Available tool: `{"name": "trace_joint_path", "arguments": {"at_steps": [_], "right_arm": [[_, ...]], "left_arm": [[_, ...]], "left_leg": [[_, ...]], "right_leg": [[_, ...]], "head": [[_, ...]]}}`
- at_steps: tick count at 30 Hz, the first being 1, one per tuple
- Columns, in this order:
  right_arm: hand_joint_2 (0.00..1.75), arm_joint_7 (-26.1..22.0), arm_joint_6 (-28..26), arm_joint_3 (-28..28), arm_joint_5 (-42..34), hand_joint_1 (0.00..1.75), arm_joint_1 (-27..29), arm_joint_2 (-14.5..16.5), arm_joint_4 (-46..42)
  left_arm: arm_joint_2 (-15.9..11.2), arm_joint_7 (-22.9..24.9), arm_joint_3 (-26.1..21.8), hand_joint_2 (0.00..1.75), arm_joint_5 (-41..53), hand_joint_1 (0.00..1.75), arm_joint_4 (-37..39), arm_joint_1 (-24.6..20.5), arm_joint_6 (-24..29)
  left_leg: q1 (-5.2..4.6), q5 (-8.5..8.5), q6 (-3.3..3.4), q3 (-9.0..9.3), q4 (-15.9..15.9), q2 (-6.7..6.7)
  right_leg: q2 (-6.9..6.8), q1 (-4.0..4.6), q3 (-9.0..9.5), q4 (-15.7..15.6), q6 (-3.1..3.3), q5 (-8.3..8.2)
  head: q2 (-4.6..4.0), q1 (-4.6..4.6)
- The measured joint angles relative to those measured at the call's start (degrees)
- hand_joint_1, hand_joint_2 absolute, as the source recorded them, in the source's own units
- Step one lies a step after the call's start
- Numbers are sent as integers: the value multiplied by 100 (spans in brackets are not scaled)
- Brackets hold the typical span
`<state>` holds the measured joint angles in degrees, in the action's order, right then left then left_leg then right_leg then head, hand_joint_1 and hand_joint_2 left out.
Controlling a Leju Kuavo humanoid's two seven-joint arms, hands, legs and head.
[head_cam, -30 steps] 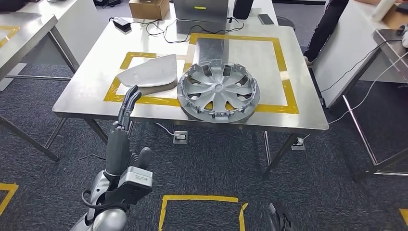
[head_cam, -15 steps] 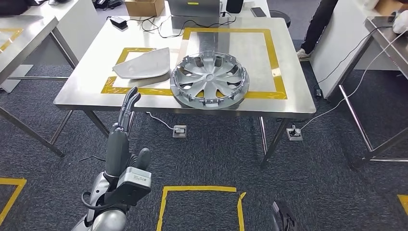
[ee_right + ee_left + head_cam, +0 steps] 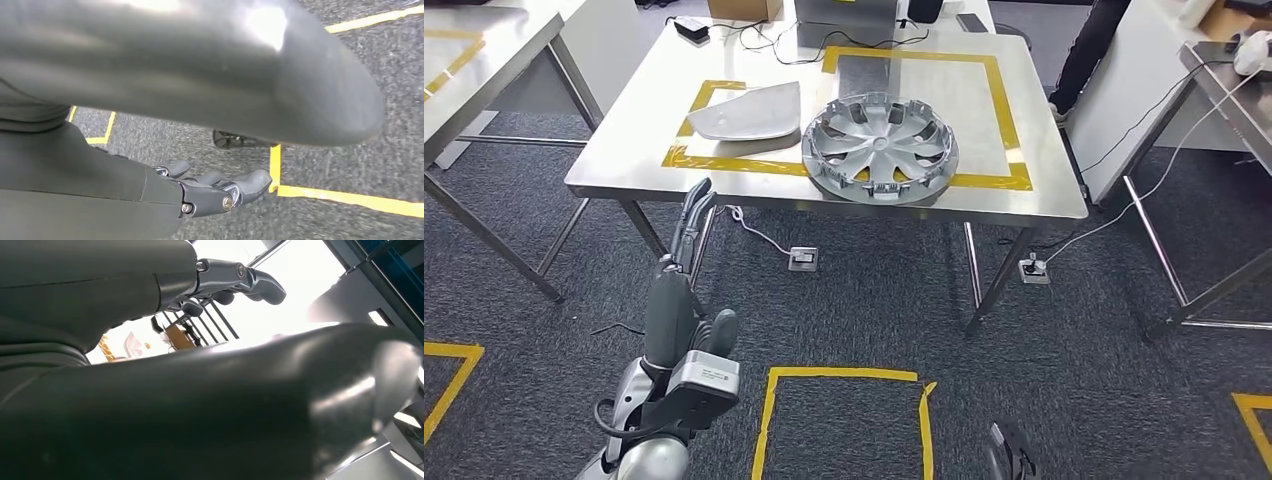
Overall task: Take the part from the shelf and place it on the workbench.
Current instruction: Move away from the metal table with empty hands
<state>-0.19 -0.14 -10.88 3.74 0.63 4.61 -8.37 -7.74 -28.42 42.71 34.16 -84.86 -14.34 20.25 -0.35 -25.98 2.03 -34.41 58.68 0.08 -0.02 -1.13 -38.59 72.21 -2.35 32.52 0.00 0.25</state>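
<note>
Wheel cover [image 3: 879, 148] on the table [image 3: 624, 150]
Judged light, stiff, brittle-clipped; best gripped by the rim. Both hands' fingers are loosely extended, nothing held.

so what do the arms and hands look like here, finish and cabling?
Left arm is silver metal with a black cable looped beside it and a grey box bearing a small label. Left hand has a grey ribbed cover, thick grey thumb, darker fingers. Right hand looks the same, with silver screws.

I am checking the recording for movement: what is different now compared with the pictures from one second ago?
The whole view shifted, so the camera moved, not the things. The silver wheel cover and grey curved panel lie as before on the steel workbench. The left hand stays raised, holding nothing.
</note>
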Motion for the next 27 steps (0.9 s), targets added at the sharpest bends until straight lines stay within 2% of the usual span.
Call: {"name": "trace_joint_path", "arguments": {"at_steps": [1, 2, 3, 4, 6, 7, 8, 9, 11, 12, 13, 14, 15, 16, 17, 18, 19, 20, 22, 23, 24, 25, 27], "right_arm": [[0, -1, 2, -2, 13, 0, -1, 0, 0], [0, -1, 4, -3, 26, 0, -5, -2, -1], [0, -2, 6, -3, 36, 0, -6, -3, -1], [0, -2, 8, -3, 40, 0, -7, -4, -2], [0, -1, 7, -5, 49, 0, -8, -4, -2], [0, 1, 7, -6, 56, 0, -13, 2, -2], [0, 3, 7, -7, 67, 0, -19, 7, -2], [0, 3, 10, -8, 76, 0, -25, 11, -3], [0, 3, 15, -9, 93, 0, -31, 16, -3], [0, 3, 17, -9, 96, 0, -31, 17, -4], [0, 2, 18, -9, 98, 0, -30, 17, -4], [0, 2, 18, -9, 99, 0, -30, 17, -4], [0, 1, 19, -9, 102, 0, -31, 18, -4], [0, 0, 23, -9, 111, 0, -32, 19, -4], [0, -2, 29, -9, 126, 0, -32, 18, -5], [0, -5, 39, -9, 150, 0, -32, 17, -5], [0, -11, 53, -9, 175, 0, -32, 16, -7], [0, -16, 62, -9, 196, 0, -33, 15, -8], [0, -23, 77, -9, 219, 0, -32, 14, -8], [0, -21, 80, -8, 223, 0, -30, 13, -8], [0, -20, 85, -8, 225, 0, -28, 13, -8], [0, -12, 89, -7, 225, 0, -30, 11, -8], [0, 21, 97, -7, 227, 0, -37, 8, -9]], "left_arm": [[0, 2, 0, 0, 8, 0, -3, 2, 3], [0, 4, -1, 0, 16, 0, -10, 6, 8], [-1, 8, -1, 0, 23, 0, -16, 10, 14], [-1, 11, -1, 0, 28, 0, -21, 16, 20], [-7, 16, -2, 0, 34, 0, -23, 30, 28], [-16, 17, -8, 0, 35, 0, -22, 40, 34], [-29, 18, -16, 0, 35, 0, -22, 49, 40], [-45, 17, -25, 0, 35, 0, -21, 57, 45], [-77, 16, -39, 0, 34, 0, -15, 68, 54], [-92, 16, -42, 0, 33, 0, -10, 78, 57], [-105, 16, -44, 0, 33, 0, -5, 91, 61], [-116, 16, -44, 0, 33, 0, 1, 102, 63], [-122, 16, -45, 0, 33, 0, 5, 110, 66], [-126, 16, -48, 0, 33, 0, 8, 112, 68], [-128, 17, -51, 0, 33, 0, 10, 110, 72], [-129, 17, -56, 0, 33, 0, 8, 112, 79], [-130, 19, -66, 0, 33, 0, 5, 116, 90], [-132, 21, -77, 0, 33, 0, 1, 124, 101], [-134, 24, -97, 0, 33, 0, -8, 137, 115], [-133, 25, -102, 0, 33, 0, -11, 139, 115], [-132, 25, -106, 0, 37, 0, -15, 140, 115], [-131, 32, -113, 0, 50, 0, -19, 143, 115], [-130, 55, -125, 0, 94, 0, -25, 170, 107]], "left_leg": [[-3, 30, -12, -58, 28, 0], [-6, 60, -32, -107, 52, 1], [-5, 87, -58, -133, 64, 3], [-2, 116, -90, -147, 70, 6], [3, 191, -164, -158, 47, 8], [5, 207, -197, -175, 49, 1], [3, 151, -229, -212, 92, -7], [5, -1, -262, -280, 230, -15], [31, -505, -326, -494, 841, -22], [48, -721, -355, -595, 1216, -21], [63, -830, -378, -638, 1493, -21], [76, -819, -395, -593, 1592, -20], [89, -706, -407, -434, 1462, -19], [103, -554, -417, -166, 1123, -19], [110, -481, -424, 141, 682, -21], [103, -437, -404, 394, 308, -32], [93, -444, -376, 548, 46, -43], [76, -477, -337, 589, -61, -56], [65, -415, -230, 518, -65, -60], [66, -373, -172, 482, -66, -54], [71, -321, -117, 440, -73, -46], [75, -262, -73, 388, -78, -37], [56, -156, -34, 254, -67, -32]], "right_leg": [[0, 14, 295, -391, 32, -129], [-2, 34, 586, -812, 75, -191], [-2, 61, 791, -1127, 114, -234], [-1, 87, 898, -1317, 151, -232], [2, 117, 882, -1381, 217, -287], [-8, 103, 859, -1414, 254, -326], [-17, 82, 824, -1438, 300, -383], [-28, 58, 779, -1465, 336, -447], [-39, 39, 652, -1478, 374, -562], [-42, 36, 580, -1472, 370, -614], [-44, 34, 509, -1466, 362, -664], [-47, 30, 442, -1460, 349, -712], [-48, 23, 380, -1454, 331, -758], [-48, 12, 325, -1444, 308, -800], [-47, 7, 276, -1431, 277, -840], [-44, 4, 239, -1420, 240, -879], [-40, 4, 216, -1411, 202, -919], [-35, 8, 202, -1412, 162, -960], [-25, -3, 185, -1422, 80, -1024], [-20, -11, 152, -1385, 44, -976], [-16, -19, 89, -1254, 14, -830], [-13, -23, -11, -1002, -7, -598], [-11, -17, -261, -217, -33, -64]], "head": [[0, 2], [0, 2], [0, 1], [0, 7], [0, 22], [0, 34], [0, 31], [0, 22], [0, -4], [0, -13], [0, -14], [0, -15], [0, -15], [0, -15], [0, -16], [0, -14], [0, -12], [0, -8], [0, -3], [0, 1], [0, 5], [0, 12], [0, 21]]}}
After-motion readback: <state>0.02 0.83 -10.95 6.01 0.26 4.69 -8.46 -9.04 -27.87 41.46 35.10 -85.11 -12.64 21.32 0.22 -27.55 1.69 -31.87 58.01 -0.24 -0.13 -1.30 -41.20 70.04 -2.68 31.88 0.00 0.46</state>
